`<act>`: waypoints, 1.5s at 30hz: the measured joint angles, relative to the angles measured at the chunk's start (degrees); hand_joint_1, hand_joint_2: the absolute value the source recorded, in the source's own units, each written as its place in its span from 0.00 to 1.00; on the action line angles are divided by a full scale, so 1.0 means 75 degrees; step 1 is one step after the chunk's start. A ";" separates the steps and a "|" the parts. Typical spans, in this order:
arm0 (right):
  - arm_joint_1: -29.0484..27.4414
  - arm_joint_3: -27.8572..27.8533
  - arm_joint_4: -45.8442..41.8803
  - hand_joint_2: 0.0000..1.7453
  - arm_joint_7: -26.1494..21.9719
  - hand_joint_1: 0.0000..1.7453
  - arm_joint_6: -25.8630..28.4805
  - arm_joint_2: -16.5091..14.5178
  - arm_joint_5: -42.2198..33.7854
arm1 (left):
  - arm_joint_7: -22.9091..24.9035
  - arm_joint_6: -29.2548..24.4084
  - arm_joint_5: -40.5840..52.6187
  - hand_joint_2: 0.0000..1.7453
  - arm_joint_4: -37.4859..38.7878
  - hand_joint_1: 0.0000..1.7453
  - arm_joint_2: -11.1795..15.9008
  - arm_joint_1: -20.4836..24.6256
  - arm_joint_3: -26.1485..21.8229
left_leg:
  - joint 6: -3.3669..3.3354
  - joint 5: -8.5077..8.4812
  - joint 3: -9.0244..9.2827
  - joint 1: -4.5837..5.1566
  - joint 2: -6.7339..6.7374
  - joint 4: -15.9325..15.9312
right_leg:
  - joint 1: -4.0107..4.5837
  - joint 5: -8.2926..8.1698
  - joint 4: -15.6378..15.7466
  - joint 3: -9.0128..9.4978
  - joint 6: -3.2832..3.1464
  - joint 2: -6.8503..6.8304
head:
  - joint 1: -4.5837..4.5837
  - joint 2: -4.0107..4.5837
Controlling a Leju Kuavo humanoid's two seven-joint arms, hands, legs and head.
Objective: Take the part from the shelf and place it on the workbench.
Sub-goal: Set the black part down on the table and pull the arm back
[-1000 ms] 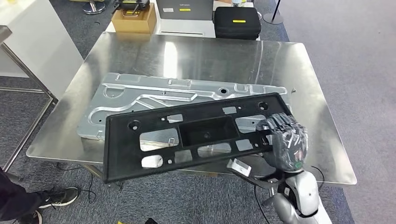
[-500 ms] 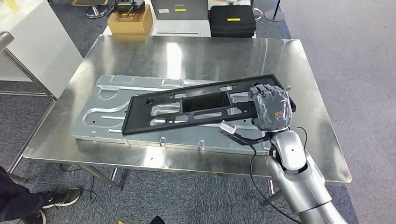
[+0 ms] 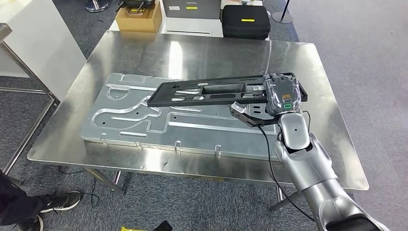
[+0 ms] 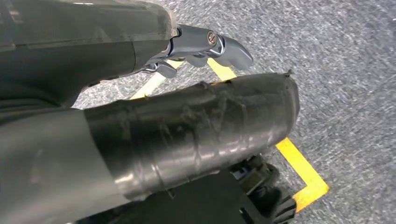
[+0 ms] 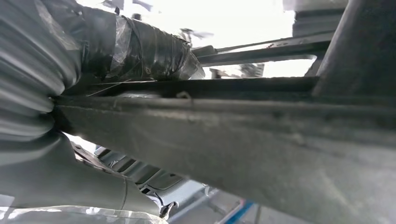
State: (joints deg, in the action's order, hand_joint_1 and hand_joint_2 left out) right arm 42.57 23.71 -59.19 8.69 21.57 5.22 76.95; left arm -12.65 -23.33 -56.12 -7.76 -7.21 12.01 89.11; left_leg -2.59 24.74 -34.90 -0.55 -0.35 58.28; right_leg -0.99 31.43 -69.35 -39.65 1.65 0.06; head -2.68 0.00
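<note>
- Right hand (image 3: 280,94) is wrapped round the right end of the black plastic part (image 3: 211,91), fingers clamped over its far edge, silver forearm coming up from five o'clock.
- The part is a long, flat black frame full of cut-outs, and it is up in the air, roughly level, reaching away from the hand toward nine o'clock.
- Below it lies a big stamped metal panel (image 3: 139,120), flat on the steel workbench (image 3: 202,53); the part's left end hangs over the panel's upper middle.
- Whether the part touches the panel anywhere, I cannot tell from the head view.
- In close from the right wrist: the part's dark edge (image 5: 261,140) runs straight across, with the taped thumb (image 5: 140,46) bearing on it from one side.
- Left hand (image 4: 187,135) hangs over grey carpet with yellow floor tape (image 4: 299,163); a taped thumb and one metal fingertip show, nothing between them, but fingers together or apart I cannot tell.
- Past the workbench at twelve o'clock: a cardboard box (image 3: 139,19), a grey case (image 3: 192,8) and a black case (image 3: 245,21) on a white table.
- At seven o'clock, a person's dark shoe (image 3: 60,200) beside the bench leg.
</note>
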 joint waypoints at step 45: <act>0.0282 0.1649 -0.2273 0.00 -0.0194 0.00 -0.4919 0.3165 -0.2943 | -0.0683 -0.0426 -0.1192 0.00 0.0002 0.00 0.0103 -0.0431 -0.0361 | 0.0239 0.0749 -0.0370 0.0060 -0.0019 0.1077 | -0.0033 -0.0821 0.1468 0.0674 -0.0272 -0.0046 | 0.0047 0.0000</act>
State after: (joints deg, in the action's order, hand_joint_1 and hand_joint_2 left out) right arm 44.68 36.08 -76.24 7.24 -15.32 28.96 54.88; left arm -17.77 -26.53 -65.06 -7.74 -6.44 8.78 86.41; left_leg -0.79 30.35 -37.67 -0.10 -0.49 66.35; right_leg -1.23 25.27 -58.34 -34.59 -0.39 -0.29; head -2.33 0.00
